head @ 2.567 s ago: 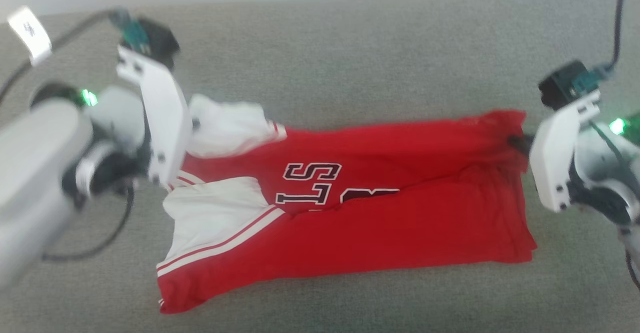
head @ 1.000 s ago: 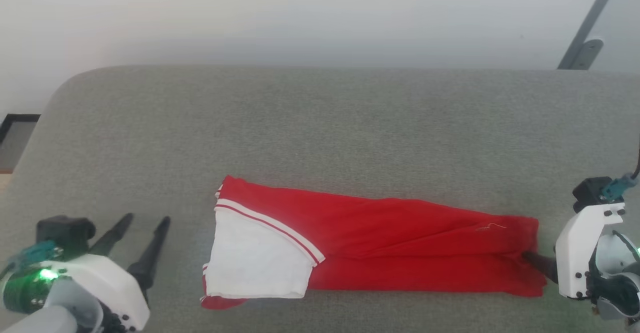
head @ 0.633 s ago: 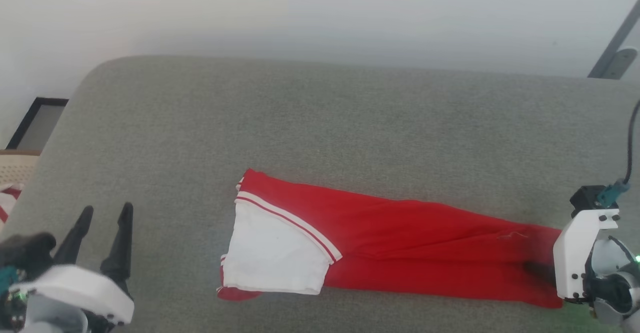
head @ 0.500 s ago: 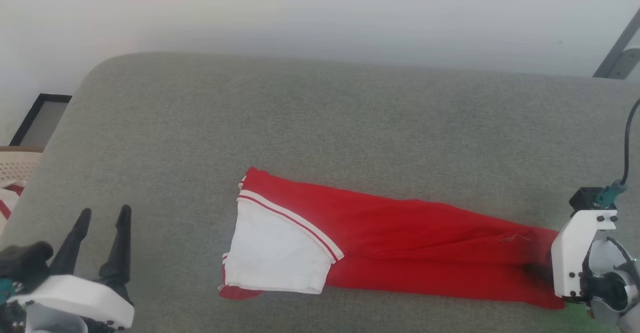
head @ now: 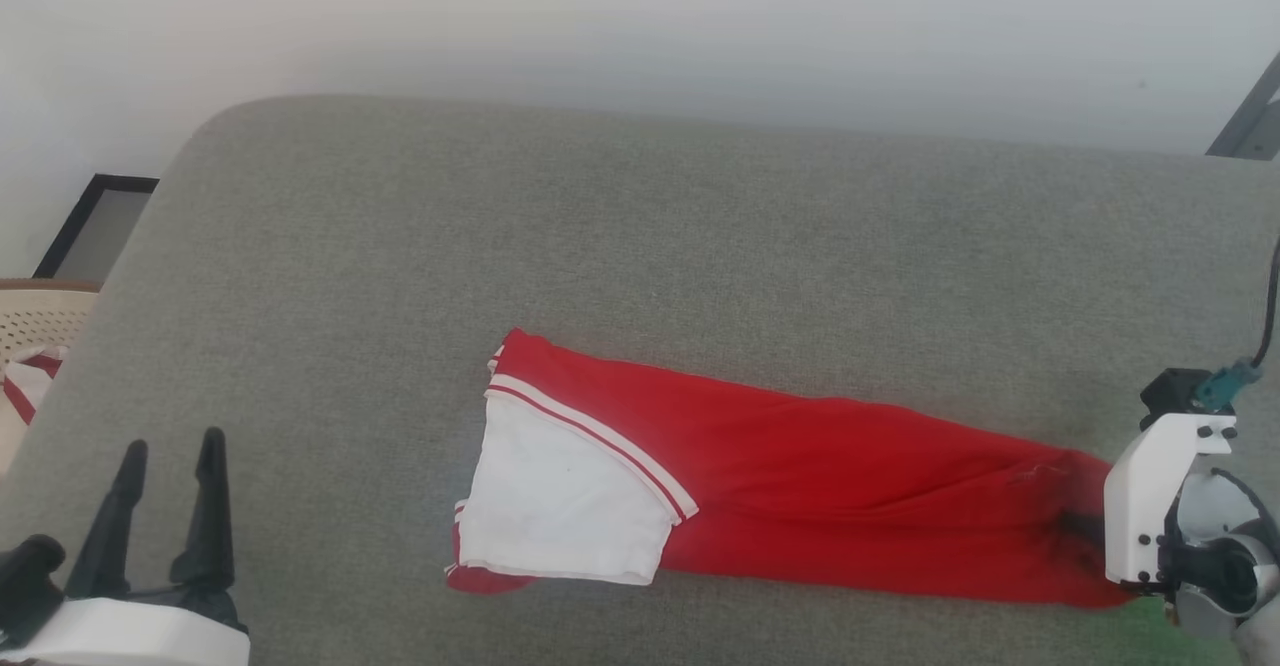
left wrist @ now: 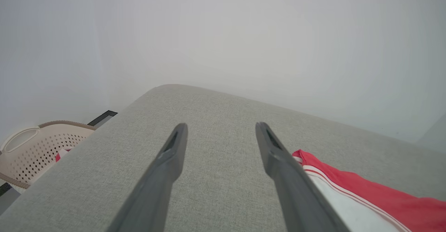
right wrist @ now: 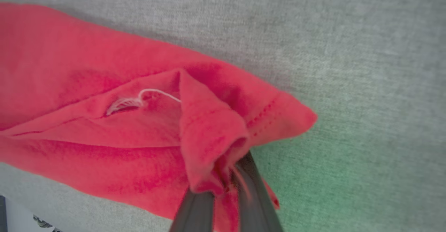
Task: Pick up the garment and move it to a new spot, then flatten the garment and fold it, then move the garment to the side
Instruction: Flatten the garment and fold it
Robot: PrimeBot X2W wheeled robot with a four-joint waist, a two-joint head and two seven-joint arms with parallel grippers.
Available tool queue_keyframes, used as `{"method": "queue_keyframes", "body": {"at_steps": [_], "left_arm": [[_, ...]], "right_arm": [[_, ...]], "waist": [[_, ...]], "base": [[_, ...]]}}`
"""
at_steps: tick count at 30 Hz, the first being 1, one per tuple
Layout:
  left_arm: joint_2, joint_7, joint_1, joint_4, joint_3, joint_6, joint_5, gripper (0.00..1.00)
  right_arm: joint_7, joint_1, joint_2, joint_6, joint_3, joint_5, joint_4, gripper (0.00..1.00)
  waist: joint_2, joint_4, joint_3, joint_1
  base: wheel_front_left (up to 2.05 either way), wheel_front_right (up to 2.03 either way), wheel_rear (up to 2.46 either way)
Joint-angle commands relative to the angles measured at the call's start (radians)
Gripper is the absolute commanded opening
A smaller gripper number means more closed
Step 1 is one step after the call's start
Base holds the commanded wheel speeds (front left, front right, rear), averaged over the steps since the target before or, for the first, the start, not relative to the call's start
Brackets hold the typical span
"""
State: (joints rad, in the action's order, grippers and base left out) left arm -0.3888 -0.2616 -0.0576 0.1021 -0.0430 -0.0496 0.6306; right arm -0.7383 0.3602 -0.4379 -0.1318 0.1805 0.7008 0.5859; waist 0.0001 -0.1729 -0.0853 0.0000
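Your garment (head: 800,486) lies folded into a long strip on the grey worktop (head: 640,246), with the white sleeve panel on top at its left end. Your right gripper (right wrist: 228,181) is pinching the bunched red hem at the strip's right end. Your left gripper (head: 170,451) hangs over bare worktop, well left of the garment, its 2 fingers spread. A beige basket (left wrist: 31,148) sits past the worktop's left edge.
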Motion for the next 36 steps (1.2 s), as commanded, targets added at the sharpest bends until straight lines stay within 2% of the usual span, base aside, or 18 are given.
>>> {"method": "queue_keyframes", "body": {"at_steps": [1, 7, 16, 21, 23, 28, 31, 36], "left_arm": [[0.017, -0.003, -0.006, 0.002, -0.023, -0.017, -0.014, 1.00], [0.064, -0.003, -0.008, 0.018, -0.087, -0.060, -0.065, 1.00], [0.096, -0.003, -0.012, 0.021, -0.125, -0.079, -0.093, 1.00], [0.097, -0.003, -0.018, 0.023, -0.121, -0.081, -0.097, 1.00], [0.094, -0.003, -0.022, 0.021, -0.117, -0.081, -0.090, 1.00], [0.085, -0.003, -0.044, 0.022, -0.107, -0.081, -0.082, 1.00], [0.088, -0.003, -0.044, 0.016, -0.110, -0.081, -0.078, 1.00], [0.082, -0.003, -0.037, 0.022, -0.087, -0.081, -0.073, 1.00]], "right_arm": [[0.008, 0.005, -0.002, 0.002, 0.007, 0.009, 0.004, 0.00], [0.039, 0.023, -0.073, 0.002, -0.015, 0.013, 0.012, 0.00], [0.107, 0.057, -0.171, 0.002, -0.098, -0.055, 0.108, 0.00], [0.112, 0.077, -0.169, 0.002, -0.096, -0.081, 0.135, 0.00], [0.100, 0.069, -0.166, 0.002, -0.072, -0.072, 0.103, 0.00], [0.044, 0.008, -0.141, 0.001, 0.012, 0.057, -0.123, 0.00], [0.024, -0.022, -0.129, 0.001, 0.047, 0.095, -0.250, 0.00], [0.013, -0.033, -0.061, 0.001, 0.122, 0.115, -0.380, 0.00]], "waist": [[-0.0001, 0.004, 0.000, 0.0000], [-0.0001, 0.017, 0.000, 0.0000], [-0.0001, 0.037, 0.005, 0.0000], [-0.0001, 0.052, 0.014, 0.0000], [-0.0001, 0.056, 0.023, 0.0000], [-0.0001, 0.064, 0.051, 0.0000], [-0.0001, 0.066, 0.058, 0.0000], [-0.0001, 0.052, 0.063, 0.0000]], "base": [[0.00, 0.00, 0.00], [0.00, 0.00, 0.00], [0.00, 0.00, 0.00], [0.00, 0.00, 0.00], [0.00, 0.00, 0.00], [0.00, 0.00, 0.00], [0.00, 0.00, 0.00], [0.00, 0.00, 0.00]]}}
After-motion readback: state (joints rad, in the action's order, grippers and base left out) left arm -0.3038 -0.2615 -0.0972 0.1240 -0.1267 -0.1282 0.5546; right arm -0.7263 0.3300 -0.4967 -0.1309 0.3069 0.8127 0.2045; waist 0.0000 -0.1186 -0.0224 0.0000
